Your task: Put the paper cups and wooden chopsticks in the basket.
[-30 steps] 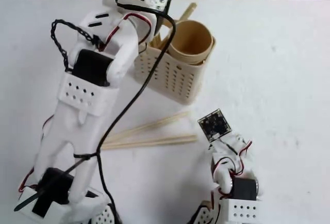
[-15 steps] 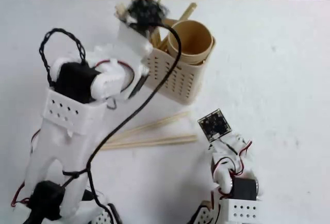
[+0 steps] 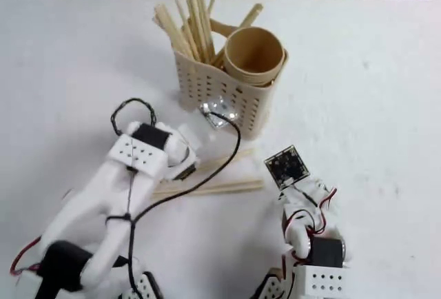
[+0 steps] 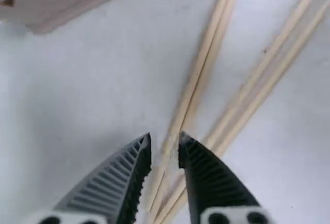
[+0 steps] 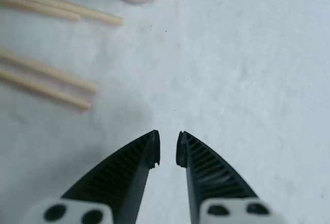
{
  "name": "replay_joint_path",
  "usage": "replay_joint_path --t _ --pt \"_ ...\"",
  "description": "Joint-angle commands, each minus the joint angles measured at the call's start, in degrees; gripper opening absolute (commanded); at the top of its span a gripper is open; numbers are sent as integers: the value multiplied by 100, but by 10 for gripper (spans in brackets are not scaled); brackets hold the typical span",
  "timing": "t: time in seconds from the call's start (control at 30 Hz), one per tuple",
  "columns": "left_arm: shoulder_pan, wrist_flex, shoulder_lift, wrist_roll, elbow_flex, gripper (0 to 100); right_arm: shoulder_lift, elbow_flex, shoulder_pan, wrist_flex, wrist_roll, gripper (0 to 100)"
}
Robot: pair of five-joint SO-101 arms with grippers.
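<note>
Two pairs of chopsticks [image 3: 227,187] lie flat on the counter [image 3: 372,71] just in front of the basket [image 3: 227,102]. Their long axes run roughly across the counter, close together at the end under the left arm and fanning apart toward the right arm. The left claw [image 4: 165,146] hangs over that near end, its jaws slightly parted with one pair between the tips, gripping nothing yet. The step in hand looks like picking up these sticks. Next it likely needs to lower, clench on the pair, lift and tip it upright. The basket already holds a cup [image 3: 253,54] and a standing bundle [image 3: 189,16]. The right claw [image 5: 168,149] hovers over bare counter, parted by a slit, empty.
</note>
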Motion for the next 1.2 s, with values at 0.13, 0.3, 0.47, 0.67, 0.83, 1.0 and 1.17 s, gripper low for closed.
replay_joint_path --t 0.13,0.3,0.47,0.67,0.83,1.0,1.17 --pt "-426 -1046 936 -123 -53 183 -31 53 -31 -48 35 70" --pt "-435 -1116 1376 -123 -44 183 -31 53 -31 -48 35 70" --pt "-453 -1116 1490 -79 -88 168 -31 53 -31 -48 35 70" --pt "-435 -1116 1490 -70 -88 55 -31 53 -31 -48 35 70" --pt "-435 -1116 1490 -70 -88 26 -31 53 -31 -48 35 70" --pt "-435 -1116 1490 -70 -88 24 -31 53 -31 -48 35 70" --pt "-453 -1116 1490 -70 -88 24 -31 53 -31 -48 35 70"
